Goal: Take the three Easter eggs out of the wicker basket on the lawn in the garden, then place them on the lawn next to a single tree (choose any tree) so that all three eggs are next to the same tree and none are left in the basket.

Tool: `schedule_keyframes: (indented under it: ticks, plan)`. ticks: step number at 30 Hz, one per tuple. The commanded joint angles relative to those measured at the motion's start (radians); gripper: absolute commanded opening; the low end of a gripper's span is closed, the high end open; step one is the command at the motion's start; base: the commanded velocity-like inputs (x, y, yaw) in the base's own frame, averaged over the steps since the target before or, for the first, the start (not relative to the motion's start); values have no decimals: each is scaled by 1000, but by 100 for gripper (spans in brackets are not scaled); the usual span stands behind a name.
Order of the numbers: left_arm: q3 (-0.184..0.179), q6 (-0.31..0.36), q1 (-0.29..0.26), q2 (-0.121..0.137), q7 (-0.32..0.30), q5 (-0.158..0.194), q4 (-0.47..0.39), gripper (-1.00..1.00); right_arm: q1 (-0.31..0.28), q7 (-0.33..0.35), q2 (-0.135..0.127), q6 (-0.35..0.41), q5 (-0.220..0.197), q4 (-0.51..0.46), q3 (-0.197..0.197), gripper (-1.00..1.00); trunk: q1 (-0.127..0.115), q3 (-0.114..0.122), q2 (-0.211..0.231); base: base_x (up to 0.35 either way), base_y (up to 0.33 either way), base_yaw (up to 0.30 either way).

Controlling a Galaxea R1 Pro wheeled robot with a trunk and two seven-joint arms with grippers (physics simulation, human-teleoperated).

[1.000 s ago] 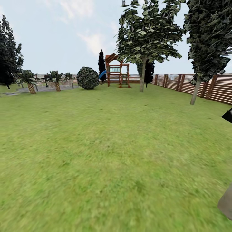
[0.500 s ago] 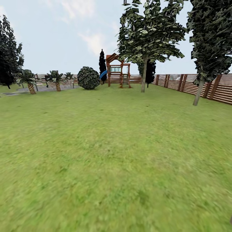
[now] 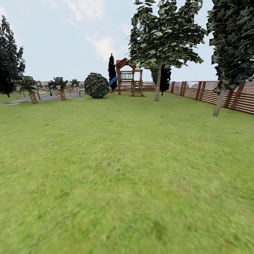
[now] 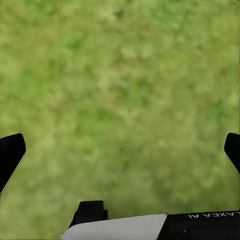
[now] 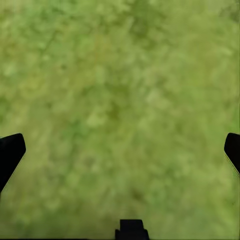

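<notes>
Lawn (image 3: 116, 169): wide green grass, running to a slatted fence (image 3: 211, 94) on the right. Trees: pale-trunked tree (image 3: 158, 83) far ahead, a second (image 3: 220, 100) nearer, ahead and right by the fence. Play frame (image 3: 128, 79), round bush (image 3: 96, 85), palms (image 3: 31, 90) at the far end.

Left gripper (image 4: 120, 150): fingers spread wide, nothing held, grass beneath. Right gripper (image 5: 120, 150): likewise wide apart and empty.

Basket and eggs: out of sight; their direction from either arm cannot be told.
</notes>
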Motion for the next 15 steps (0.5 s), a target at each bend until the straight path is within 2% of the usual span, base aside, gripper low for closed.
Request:
schedule_keyframes:
  ticks: [1,15]
  plan:
    - [-2,-1,0,0,1,0,-1,100,0,-1,0,-3,1,1,1,100,1,-1,0,335,0,0]
    - [-2,-1,0,0,1,0,-1,100,0,-1,0,-3,1,1,2,100,1,-1,0,335,0,0]
